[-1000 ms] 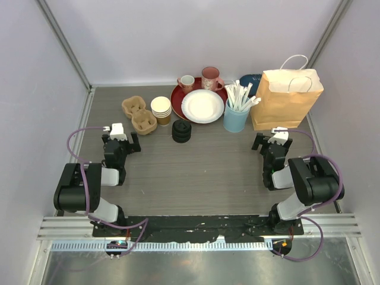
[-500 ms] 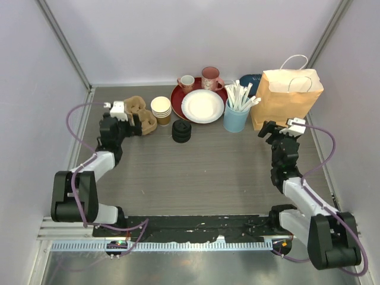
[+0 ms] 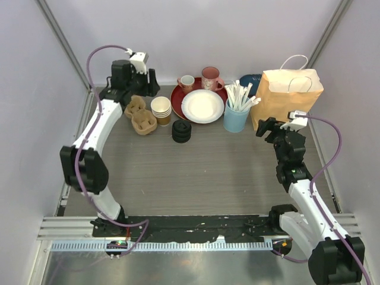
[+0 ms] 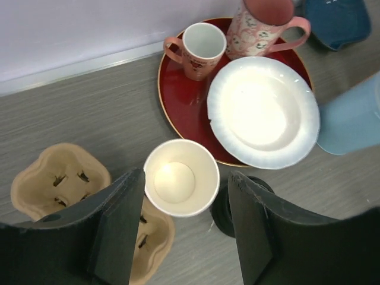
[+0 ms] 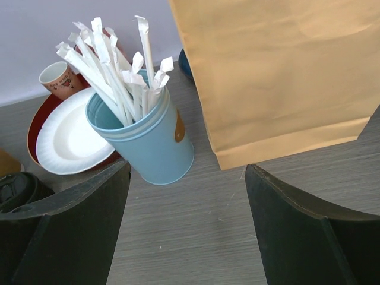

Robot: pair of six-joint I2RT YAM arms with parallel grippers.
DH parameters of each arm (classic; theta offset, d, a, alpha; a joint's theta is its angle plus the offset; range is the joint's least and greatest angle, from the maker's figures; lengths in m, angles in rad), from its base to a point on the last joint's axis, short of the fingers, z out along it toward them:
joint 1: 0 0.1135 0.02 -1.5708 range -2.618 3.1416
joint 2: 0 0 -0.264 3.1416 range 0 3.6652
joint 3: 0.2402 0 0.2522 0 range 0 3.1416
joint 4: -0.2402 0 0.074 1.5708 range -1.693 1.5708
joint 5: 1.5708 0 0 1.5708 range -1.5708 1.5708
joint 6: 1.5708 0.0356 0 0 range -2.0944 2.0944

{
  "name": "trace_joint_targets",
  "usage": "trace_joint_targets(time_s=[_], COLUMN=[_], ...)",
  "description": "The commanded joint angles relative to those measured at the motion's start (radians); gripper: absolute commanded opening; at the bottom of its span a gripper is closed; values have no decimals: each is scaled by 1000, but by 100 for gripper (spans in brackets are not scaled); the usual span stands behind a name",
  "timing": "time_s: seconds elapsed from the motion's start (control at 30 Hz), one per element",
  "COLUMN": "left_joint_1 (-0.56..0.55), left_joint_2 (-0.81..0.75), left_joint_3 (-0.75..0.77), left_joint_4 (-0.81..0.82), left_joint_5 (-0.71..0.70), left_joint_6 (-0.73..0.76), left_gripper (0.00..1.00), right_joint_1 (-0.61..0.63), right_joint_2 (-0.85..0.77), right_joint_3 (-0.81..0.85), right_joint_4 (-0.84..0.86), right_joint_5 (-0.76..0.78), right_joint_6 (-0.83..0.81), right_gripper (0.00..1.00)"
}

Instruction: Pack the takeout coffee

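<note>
I've swung the left gripper (image 4: 185,196) up to the far end: its spread jaws now hang well above the stack of tan paper cups (image 4: 181,177), pinching nothing. The right gripper (image 5: 187,172) gapes beside the brown paper bag (image 5: 279,71). Cup pickup looks next.

left wrist view: black lids (image 4: 221,208) mostly hidden behind paper cups (image 4: 181,169) and left gripper (image 4: 185,178) | light-blue cup (image 4: 353,116) cut by right edge | tall pink mug (image 4: 267,27) cut at top edge | right wrist view: paper bag (image 5: 279,77) cut top and right | top view: dark blue thing (image 3: 252,78) behind the bag, perhaps a dish, too hidden to tell
</note>
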State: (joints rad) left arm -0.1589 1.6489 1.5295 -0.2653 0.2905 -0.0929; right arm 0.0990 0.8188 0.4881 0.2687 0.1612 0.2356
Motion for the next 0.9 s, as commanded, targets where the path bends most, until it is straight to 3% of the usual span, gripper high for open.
trace_joint_targets(time_s=[0.0,0.13,0.53,0.87], left_joint_1=[-13,-36,-77,-80], left_joint_2=[185,298,419,390], left_joint_3=[216,354,412,391], left_joint_4=[-336,-408,-394,-350], left_joint_5=[-154,-200,-327,-355], left_joint_6=[21,51,88,151], left_gripper=[61,56,36,36], right_joint_1=[8,8,8,10], right_joint_2=[-3,8,2,29], right_joint_3=[40,38,37,46], right_joint_4=[-53,-46,-45,-46], right_joint_5=[-49,-64,-75,-92], right_joint_6=[-10,-15,-25,-30], right_gripper=[83,83,83,83])
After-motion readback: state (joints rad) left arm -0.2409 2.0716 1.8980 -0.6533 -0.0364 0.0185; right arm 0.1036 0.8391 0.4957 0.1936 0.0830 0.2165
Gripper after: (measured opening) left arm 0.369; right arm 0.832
